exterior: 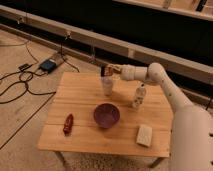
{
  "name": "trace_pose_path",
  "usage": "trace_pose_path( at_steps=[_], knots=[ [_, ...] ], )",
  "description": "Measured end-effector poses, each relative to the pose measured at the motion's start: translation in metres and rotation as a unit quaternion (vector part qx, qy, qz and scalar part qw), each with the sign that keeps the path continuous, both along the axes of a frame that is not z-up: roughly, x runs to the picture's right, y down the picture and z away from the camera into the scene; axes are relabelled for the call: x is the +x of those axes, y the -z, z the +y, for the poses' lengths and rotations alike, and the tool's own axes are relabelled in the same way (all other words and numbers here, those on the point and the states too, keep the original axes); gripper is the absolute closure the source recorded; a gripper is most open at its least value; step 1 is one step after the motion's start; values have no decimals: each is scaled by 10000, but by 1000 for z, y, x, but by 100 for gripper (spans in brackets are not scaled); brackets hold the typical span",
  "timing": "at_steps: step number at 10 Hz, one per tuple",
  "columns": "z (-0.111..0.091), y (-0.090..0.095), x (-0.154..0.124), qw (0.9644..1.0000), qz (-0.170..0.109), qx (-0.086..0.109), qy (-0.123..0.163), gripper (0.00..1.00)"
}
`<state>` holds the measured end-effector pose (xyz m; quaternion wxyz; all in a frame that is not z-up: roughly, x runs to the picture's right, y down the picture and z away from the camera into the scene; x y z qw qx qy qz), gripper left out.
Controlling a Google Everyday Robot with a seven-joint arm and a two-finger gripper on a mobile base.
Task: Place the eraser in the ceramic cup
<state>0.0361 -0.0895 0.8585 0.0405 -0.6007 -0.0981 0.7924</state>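
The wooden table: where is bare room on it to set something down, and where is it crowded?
Bare wood lies on the table at its left back, between the dark-red item and the ceramic cup, and along the front edge between the purple bowl and the tan pad. Crowded: around the cup, where the gripper hangs, and the bottle.

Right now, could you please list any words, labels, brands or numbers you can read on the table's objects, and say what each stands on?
No text can be read.
The eraser, at the gripper above the ceramic cup: wrapper print too blurred to read.
The small bottle: any label too small to read.
The purple bowl, tan pad and dark-red item: no lettering visible.
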Motion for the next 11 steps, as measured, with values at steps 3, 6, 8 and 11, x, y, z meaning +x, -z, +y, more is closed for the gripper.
trace_pose_path(
  at_steps=[3,6,8,11],
  knots=[
    [0,-9,4,10000,-41,70,45,100],
    [-7,-10,-7,9996,-198,161,101,100],
    [-12,-9,-9,9994,-244,208,110,100],
    [-16,-3,-11,9989,-380,250,105,100]
  ],
)
